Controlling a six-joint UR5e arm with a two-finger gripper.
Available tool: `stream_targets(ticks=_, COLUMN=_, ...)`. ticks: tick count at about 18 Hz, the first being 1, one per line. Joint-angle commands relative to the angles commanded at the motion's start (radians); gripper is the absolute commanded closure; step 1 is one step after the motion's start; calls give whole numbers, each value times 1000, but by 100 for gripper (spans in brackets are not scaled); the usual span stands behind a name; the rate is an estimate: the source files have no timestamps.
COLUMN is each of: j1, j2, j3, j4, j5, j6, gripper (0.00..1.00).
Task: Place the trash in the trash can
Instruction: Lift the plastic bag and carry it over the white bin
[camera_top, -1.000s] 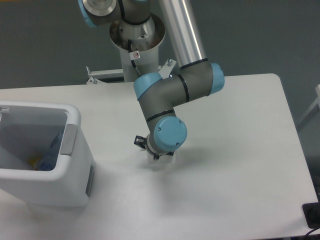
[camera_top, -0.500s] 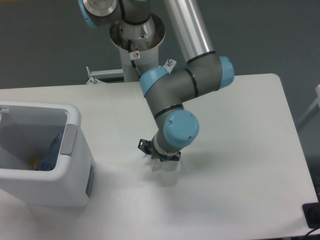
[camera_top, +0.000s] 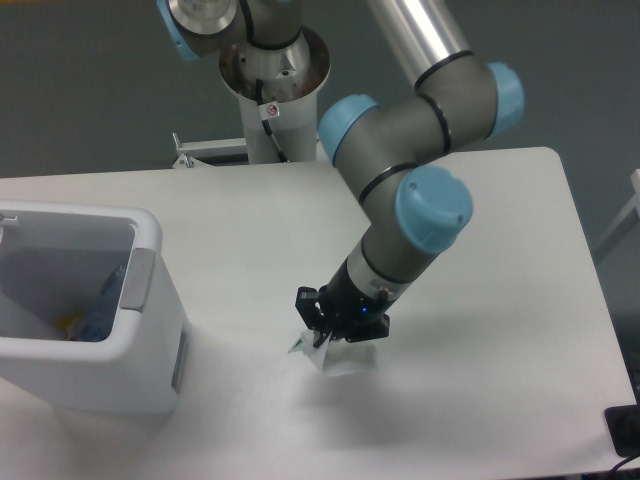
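My black two-finger gripper (camera_top: 325, 338) clenched on crumpled white wrapper (camera_top: 322, 352), held well above white table (camera_top: 480, 250). Large white rectangular plastic bin (camera_top: 150, 300) well apart, left; bluish crushed bottle (camera_top: 103, 300) lies inside it.

Robot arm (camera_top: 400, 160): grey cylindrical joint housings closed by light-blue round end caps, linked by a polished silver tube with thin black seam rings at the joints. The pale cone-shaped base (camera_top: 272, 95) carries a black cable and a small white label with a red mark. The wrist ends in a black gripper (camera_top: 335, 325) whose body shows a tiny blue light.
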Motion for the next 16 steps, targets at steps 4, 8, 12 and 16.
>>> stream_targets(ticks=4, j1=21, j2=18, j3=40, j4=12, j5=-142, j6=-57, gripper=100)
stream_targets(ticks=8, j1=22, j2=45, j3=45, j4=70, j5=-279, j6=-126, gripper=100)
stream_targets(ticks=12, j1=0, j2=84, j3=46, j4=89, j5=-351, j6=-160, gripper=100)
stream_targets(ticks=16, j1=-41, j2=133, j3=34, j4=92, j5=-407, j6=-163, gripper=100)
